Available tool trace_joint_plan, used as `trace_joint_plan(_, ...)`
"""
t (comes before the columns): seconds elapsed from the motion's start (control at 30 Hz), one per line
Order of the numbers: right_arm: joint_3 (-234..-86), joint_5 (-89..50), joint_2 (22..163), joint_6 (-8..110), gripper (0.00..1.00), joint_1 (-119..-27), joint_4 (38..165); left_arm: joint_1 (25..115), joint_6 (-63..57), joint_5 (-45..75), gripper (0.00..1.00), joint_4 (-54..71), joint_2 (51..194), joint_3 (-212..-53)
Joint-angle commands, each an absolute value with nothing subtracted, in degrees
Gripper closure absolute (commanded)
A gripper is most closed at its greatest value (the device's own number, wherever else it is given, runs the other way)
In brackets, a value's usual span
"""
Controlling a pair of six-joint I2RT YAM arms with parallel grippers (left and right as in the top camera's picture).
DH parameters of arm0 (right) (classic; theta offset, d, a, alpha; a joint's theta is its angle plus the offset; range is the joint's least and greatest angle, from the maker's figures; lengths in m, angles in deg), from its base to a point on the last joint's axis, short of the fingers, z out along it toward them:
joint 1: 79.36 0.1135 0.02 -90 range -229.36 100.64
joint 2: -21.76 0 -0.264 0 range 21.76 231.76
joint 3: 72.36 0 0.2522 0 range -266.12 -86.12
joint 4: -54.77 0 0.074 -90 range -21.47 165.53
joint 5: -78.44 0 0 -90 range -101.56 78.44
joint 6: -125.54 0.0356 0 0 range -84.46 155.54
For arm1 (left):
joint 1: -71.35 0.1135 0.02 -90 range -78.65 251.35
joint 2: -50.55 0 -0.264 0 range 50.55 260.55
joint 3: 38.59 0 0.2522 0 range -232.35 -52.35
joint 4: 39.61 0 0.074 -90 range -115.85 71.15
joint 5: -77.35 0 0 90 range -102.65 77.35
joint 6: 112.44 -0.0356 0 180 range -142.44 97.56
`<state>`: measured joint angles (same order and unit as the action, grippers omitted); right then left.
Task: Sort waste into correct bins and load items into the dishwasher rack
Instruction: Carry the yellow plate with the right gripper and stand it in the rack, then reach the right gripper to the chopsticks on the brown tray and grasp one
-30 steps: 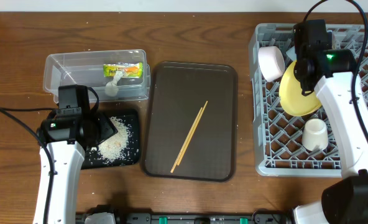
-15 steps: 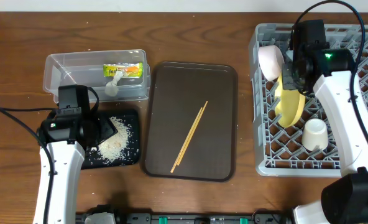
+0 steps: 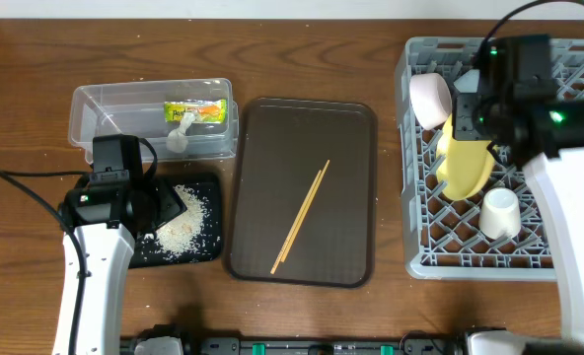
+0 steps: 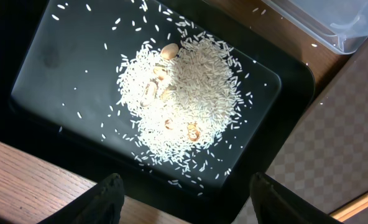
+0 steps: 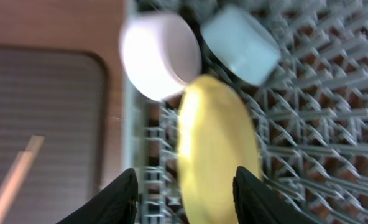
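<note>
At the bench's left rear, the tub (image 3: 105, 123) holds the wrapper (image 3: 195, 110) and the tissue (image 3: 181, 135). In front of it, the black tray (image 4: 53, 68) carries the rice (image 4: 184, 93). Our left gripper (image 4: 185, 183) hangs over it, jaws wide and empty. So we judge the waste sorted.

At mid-bench, the chopsticks (image 3: 302, 217) lie on the brown tray (image 3: 272, 148); they look like the one item not yet loaded.

In the rack (image 3: 410, 227) at the right edge we see the white bowl (image 3: 430, 99), the blue bowl (image 5: 240, 43), the plate (image 3: 465, 163) tilted on edge, and the cup (image 3: 499, 212). Our right gripper (image 5: 185, 177) hovers over the plate, jaws parted, holding nothing.
</note>
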<state>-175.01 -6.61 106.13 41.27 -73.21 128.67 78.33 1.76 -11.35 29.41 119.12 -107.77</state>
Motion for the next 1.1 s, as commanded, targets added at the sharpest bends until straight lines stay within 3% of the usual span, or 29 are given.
trace_joint_plan(0.0, -175.35, -17.95, 105.02, 42.80, 0.51, -72.25, 128.56, 78.57, 2.29, -11.83, 0.32, 29.61, 118.71, -108.07)
trace_joint_plan(0.53, -175.11, -22.33, 121.61, 57.49, 0.55, -50.39, 129.17, 78.57, 2.29, -11.83, 0.32, 29.63, 118.71, -108.07)
trace_joint_plan(0.8, -175.11, -22.24, 133.52, 65.58, 0.78, -42.46, 129.00, 78.57, 2.29, -11.83, 0.32, 29.63, 118.71, -108.07)
trace_joint_plan(1.07, -175.11, -18.22, 140.19, 70.48, 0.80, -39.64, 128.36, 78.57, 2.29, -11.83, 0.32, 29.63, 118.71, -108.07)
